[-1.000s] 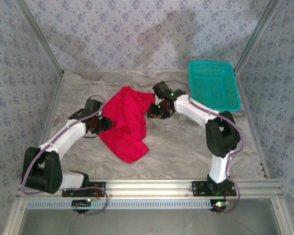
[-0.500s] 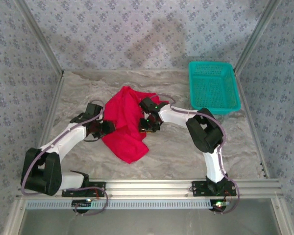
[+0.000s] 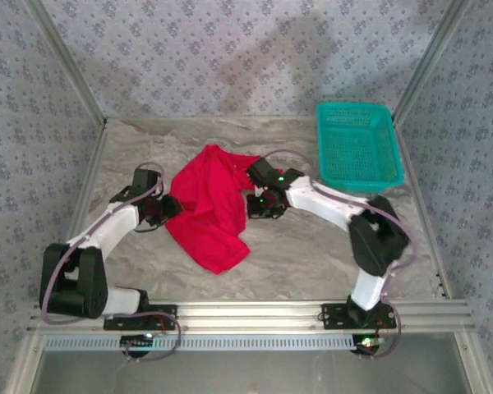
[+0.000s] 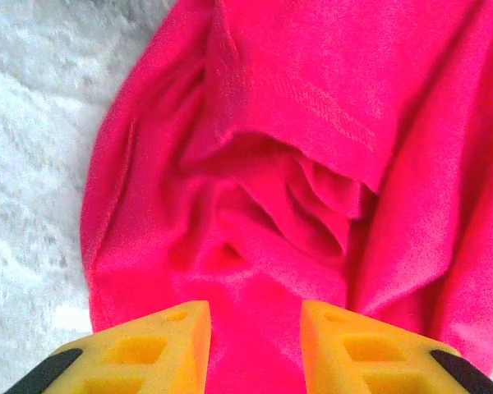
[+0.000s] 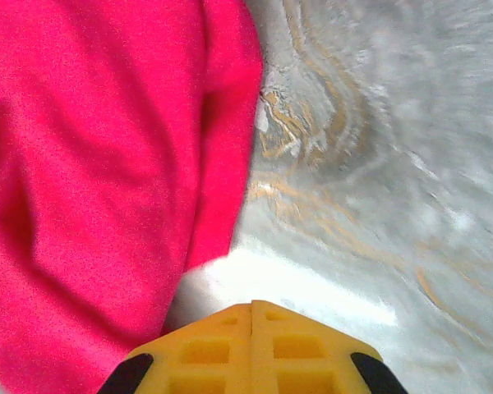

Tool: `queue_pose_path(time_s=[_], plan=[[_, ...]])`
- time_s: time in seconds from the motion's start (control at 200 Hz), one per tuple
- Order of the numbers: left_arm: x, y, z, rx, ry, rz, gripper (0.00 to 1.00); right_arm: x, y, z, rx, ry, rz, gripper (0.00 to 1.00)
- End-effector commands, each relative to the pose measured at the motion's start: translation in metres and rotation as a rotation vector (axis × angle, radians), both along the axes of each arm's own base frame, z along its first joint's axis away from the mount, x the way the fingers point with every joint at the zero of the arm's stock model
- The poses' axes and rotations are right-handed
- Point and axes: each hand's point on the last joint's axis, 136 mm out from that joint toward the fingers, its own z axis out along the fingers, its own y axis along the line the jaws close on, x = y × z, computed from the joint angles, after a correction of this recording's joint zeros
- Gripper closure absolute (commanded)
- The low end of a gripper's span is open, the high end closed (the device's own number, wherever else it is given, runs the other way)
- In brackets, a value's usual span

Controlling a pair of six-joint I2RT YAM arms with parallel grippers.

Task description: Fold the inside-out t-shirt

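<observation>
Although reached from both sides, the t-shirt point(image 3: 207, 209) is seen crumpled, with no fold made; the left gripper point(image 4: 255, 320) is held apart, the right gripper point(image 5: 251, 310) pressed together, empty.

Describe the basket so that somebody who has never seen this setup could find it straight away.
Start at the marbled grey table and look to its far right corner. The basket sits there: rigid, rectangular, teal mesh, unlike the crumpled red t-shirt lying mid-table.
</observation>
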Motion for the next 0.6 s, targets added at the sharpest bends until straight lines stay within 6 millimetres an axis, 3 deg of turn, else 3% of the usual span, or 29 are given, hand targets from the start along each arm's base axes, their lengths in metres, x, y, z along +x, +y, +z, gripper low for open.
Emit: queue_pose_path(time_s=[0.0,0.14,0.205,0.29,0.45,0.595], plan=[[0.037,-0.002,0.006,0.001,-0.044,0.008,0.66,-0.021,-0.038,0.006,-0.070,-0.016,-0.013,1.00],[0.058,-0.003,-0.010,0.028,0.002,-0.008,0.62,-0.018,-0.045,-0.002,-0.054,-0.029,-0.035,1.00],[0.062,-0.004,-0.016,0.035,0.024,-0.010,0.62,-0.005,-0.035,0.005,-0.028,-0.059,-0.026,0.81],[0.059,-0.009,-0.011,0.040,0.025,-0.025,0.62,0.023,-0.010,0.024,0.025,-0.100,-0.014,0.67],[0.028,-0.009,0.024,0.157,-0.035,-0.038,0.59,0.083,0.049,0.040,0.097,-0.106,0.035,0.64],[-0.013,-0.031,0.032,0.096,-0.066,-0.065,0.58,0.143,0.089,0.024,0.152,-0.066,0.029,0.63]])
